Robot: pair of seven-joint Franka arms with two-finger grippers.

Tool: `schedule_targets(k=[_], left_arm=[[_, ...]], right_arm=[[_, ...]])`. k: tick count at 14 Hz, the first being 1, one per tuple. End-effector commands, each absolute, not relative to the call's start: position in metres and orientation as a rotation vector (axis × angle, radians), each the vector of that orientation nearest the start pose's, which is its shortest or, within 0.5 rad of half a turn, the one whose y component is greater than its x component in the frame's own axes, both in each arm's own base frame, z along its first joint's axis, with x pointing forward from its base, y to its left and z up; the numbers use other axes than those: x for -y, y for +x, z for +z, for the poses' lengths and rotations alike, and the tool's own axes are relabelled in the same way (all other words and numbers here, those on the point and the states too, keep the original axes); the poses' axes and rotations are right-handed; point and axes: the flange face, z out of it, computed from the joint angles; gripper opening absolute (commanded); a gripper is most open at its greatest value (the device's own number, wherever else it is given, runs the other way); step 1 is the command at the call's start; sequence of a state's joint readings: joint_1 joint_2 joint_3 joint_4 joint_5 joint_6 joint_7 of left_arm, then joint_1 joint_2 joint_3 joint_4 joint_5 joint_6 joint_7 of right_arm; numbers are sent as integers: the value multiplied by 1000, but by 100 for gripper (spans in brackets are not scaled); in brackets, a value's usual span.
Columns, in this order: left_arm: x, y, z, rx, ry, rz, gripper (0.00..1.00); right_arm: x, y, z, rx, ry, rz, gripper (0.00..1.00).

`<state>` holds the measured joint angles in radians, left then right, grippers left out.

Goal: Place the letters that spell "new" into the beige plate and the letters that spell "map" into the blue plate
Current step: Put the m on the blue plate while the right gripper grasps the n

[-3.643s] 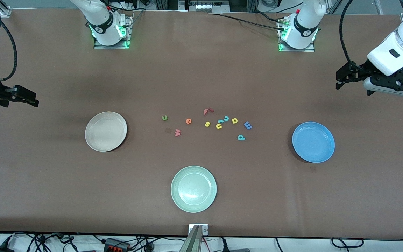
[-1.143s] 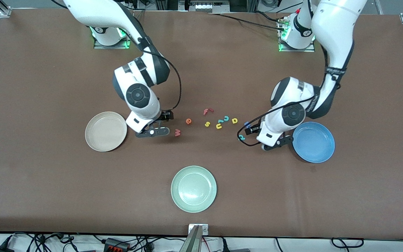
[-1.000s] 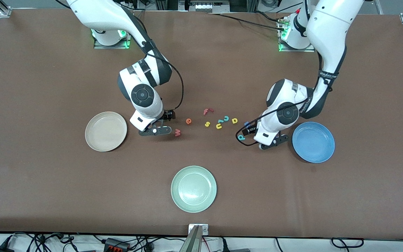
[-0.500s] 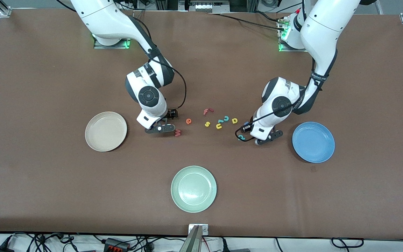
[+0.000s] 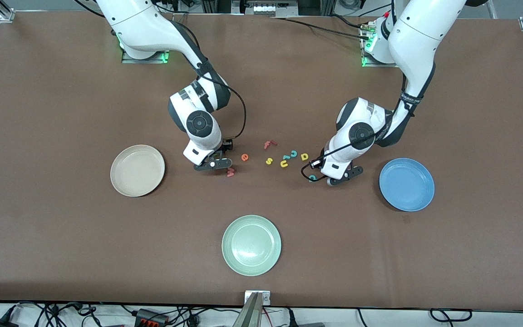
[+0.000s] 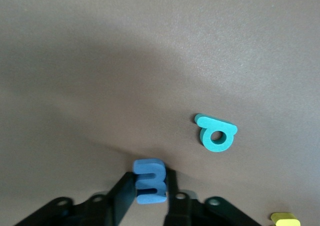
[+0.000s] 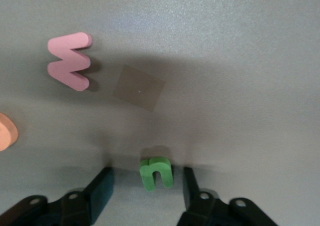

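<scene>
Left gripper (image 6: 150, 201) has just clamped onto blue m (image 6: 149, 181) near blue plate (image 5: 407, 184); right gripper (image 7: 147, 188) straddles green n (image 7: 157, 173), fingers apart, closing; both plates empty, lift next

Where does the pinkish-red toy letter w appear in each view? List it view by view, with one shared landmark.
Front view: pinkish-red toy letter w lies nearer the camera than the orange toy letter e.
Right wrist view: it lies beside a darker square patch.
Left wrist view: not in it.
Shared landmark: the orange toy letter e, cut off at the right wrist view's edge.
</scene>
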<state>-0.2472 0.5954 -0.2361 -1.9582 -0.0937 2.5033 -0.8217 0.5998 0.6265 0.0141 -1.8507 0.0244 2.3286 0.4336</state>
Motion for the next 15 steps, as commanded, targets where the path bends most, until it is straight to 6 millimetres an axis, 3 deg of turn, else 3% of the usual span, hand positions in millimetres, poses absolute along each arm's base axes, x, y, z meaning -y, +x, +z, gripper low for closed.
schedule_targets(k=[1,4,8,12,14,15], left_arm=[[276,541,174,735,-3168,247,11],[267,555,214,672,-3122,256,10],[211,594,255,320,-3009,225,10],[97,628,260,-87,-3032,234,12],[51,631,250,-206,-3046,265,14],[42,631,240,-228,-3054,276,15]], right_arm=[[-359,508,167,230,-3173,238,48],[-357,514,170,218,-3169,221,39],[-355,517,172,213,-3167,214,30],[-356,526,191,212,-3157,171,26],[-354,531,200,217,-3151,149,23],[-351,534,203,210,-3151,144,23]])
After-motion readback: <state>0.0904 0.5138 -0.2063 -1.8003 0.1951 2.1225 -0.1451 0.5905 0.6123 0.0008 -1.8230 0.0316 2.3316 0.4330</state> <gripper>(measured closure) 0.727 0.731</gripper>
